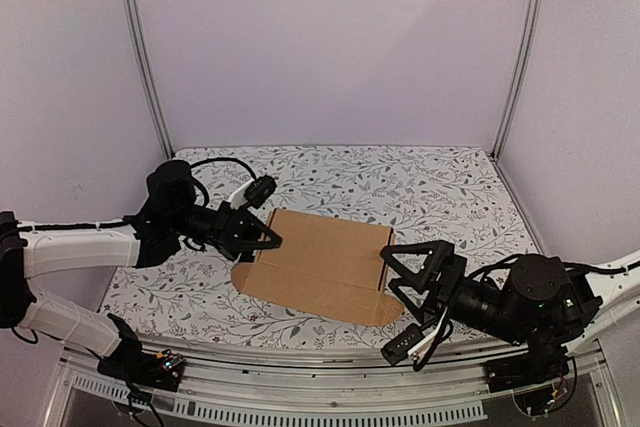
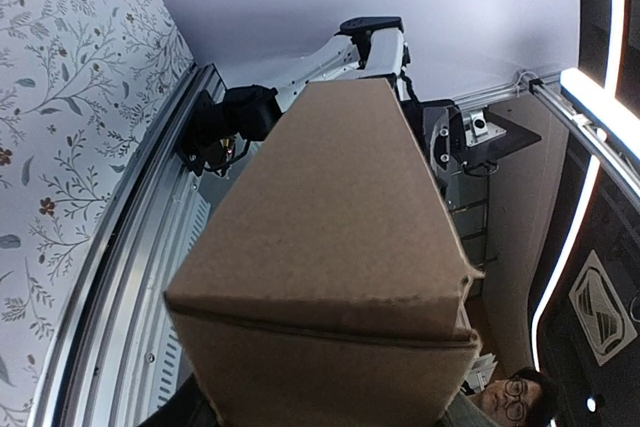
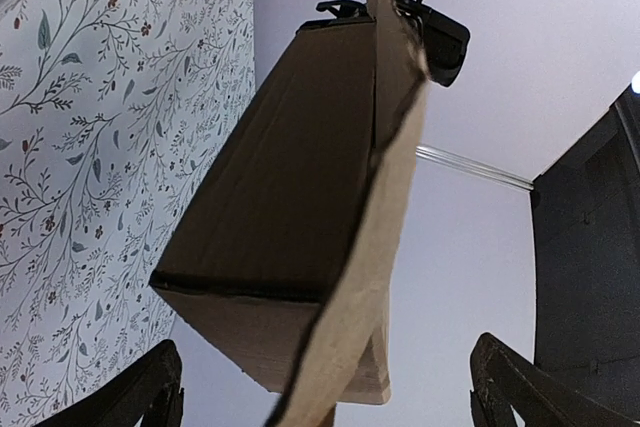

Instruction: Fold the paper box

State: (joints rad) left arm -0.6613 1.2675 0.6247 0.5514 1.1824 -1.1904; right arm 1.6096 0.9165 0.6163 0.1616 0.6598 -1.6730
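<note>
The paper box (image 1: 320,262) is a plain brown carton held up over the middle of the table, with a flap sticking out at its near right corner. My left gripper (image 1: 262,237) is shut on the carton's left end. In the left wrist view the paper box (image 2: 330,247) fills the middle of the frame and hides almost all of both fingers. My right gripper (image 1: 390,269) stands wide open at the carton's right end. In the right wrist view the paper box (image 3: 280,197) and its loose flap (image 3: 380,277) reach in between the spread fingers (image 3: 150,392), which do not touch it.
A floral cloth (image 1: 400,187) covers the table. Metal posts (image 1: 145,57) and white walls close it in at the back and sides. An aluminium rail (image 1: 350,387) runs along the near edge. A person's face (image 2: 515,392) shows beyond the table.
</note>
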